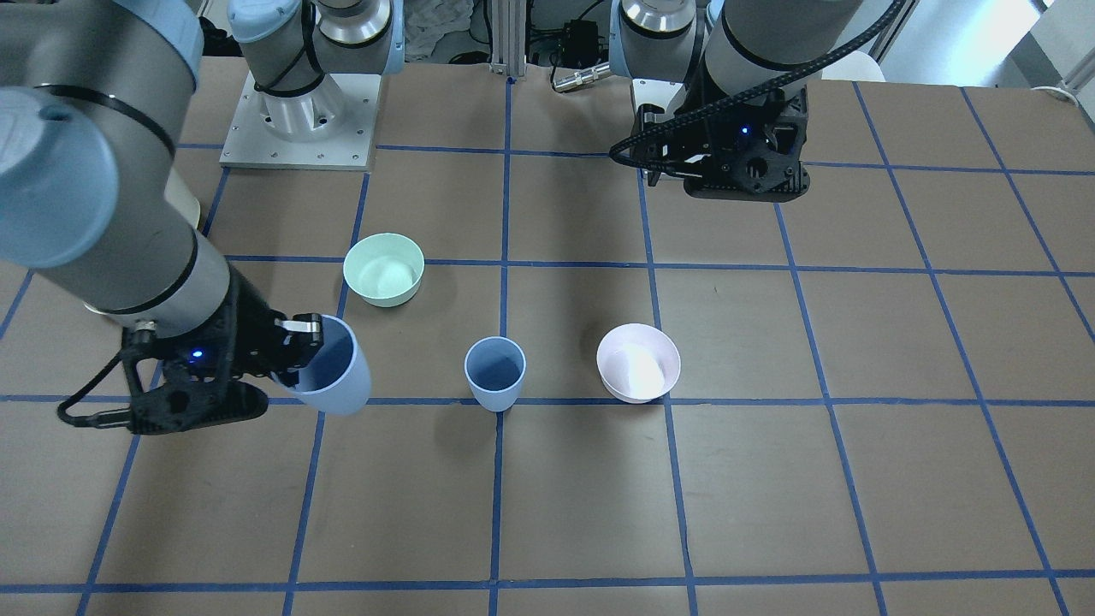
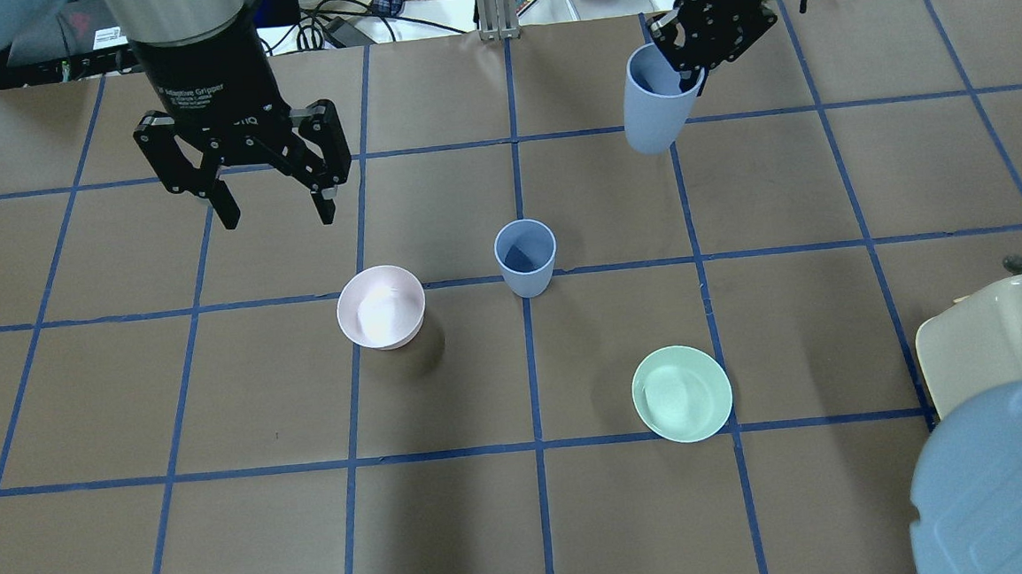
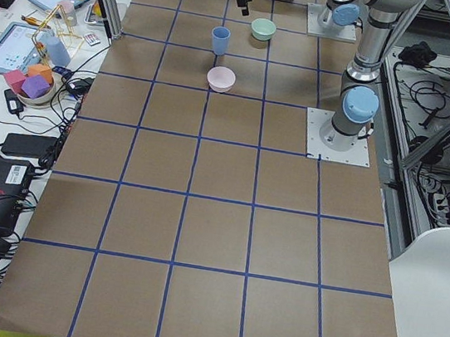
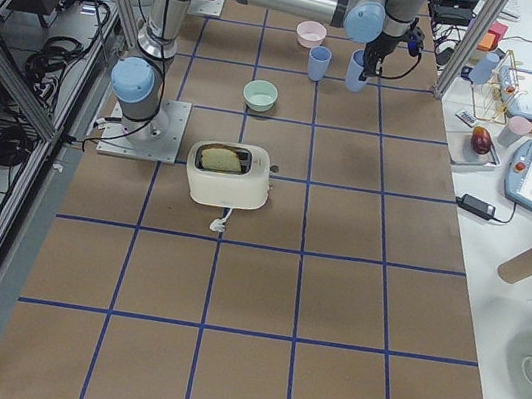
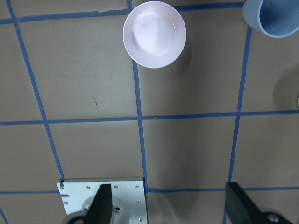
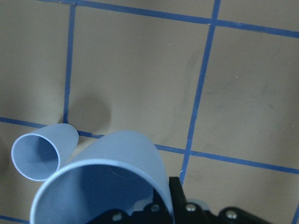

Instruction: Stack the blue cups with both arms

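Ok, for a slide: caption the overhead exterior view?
Right end effector holds one blue cup aloft; second blue cup stands between pink bowl and mint bowl; left end effector open.

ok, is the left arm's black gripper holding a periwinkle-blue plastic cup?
No, the left gripper hangs open and empty; the right gripper pinches the lifted blue cup by its rim.

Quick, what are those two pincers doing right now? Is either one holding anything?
Left pincer: open, holding nothing.
Right pincer: closed on the rim of a blue cup, held tilted in the air.
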Controlling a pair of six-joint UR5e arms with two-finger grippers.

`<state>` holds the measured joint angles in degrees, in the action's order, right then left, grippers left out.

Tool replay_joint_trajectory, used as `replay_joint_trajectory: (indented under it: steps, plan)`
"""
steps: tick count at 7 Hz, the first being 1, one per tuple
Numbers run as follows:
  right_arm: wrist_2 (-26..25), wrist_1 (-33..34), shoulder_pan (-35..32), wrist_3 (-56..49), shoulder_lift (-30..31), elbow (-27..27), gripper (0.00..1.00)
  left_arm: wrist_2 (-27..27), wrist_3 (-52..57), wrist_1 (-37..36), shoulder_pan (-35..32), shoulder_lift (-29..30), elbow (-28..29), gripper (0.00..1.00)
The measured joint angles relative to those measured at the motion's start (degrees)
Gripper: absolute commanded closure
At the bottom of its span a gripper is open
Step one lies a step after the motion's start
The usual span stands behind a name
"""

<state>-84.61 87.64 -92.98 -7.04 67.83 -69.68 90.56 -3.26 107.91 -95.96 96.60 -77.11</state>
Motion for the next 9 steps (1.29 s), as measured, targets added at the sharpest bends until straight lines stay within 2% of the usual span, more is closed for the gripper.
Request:
replay_joint_trajectory:
  steps: [1,3,6,9]
  plan:
    - [1.17,0.39,-2.73,3.67,0.22,-0.57,1.00,0.09,1.24,-7.09,0.65,-1.59,-3.51,0.00]
    - [1.31,4.50,-8.16,13.93,0.25,-3.09,1.00,-0.08,2.08,-15.83,3.31,-3.09,-6.75,0.00]
    - [-3.32,10.11,-14.44,25.63,0.10,-7.52,1.00,-0.16,2.21,-18.25,5.78,-3.44,-7.14,0.00]
    - [-3.88,12.38,-15.61,27.63,0.22,-10.88,1.00,-0.02,2.21,-18.54,5.87,-3.75,-7.62,0.00]
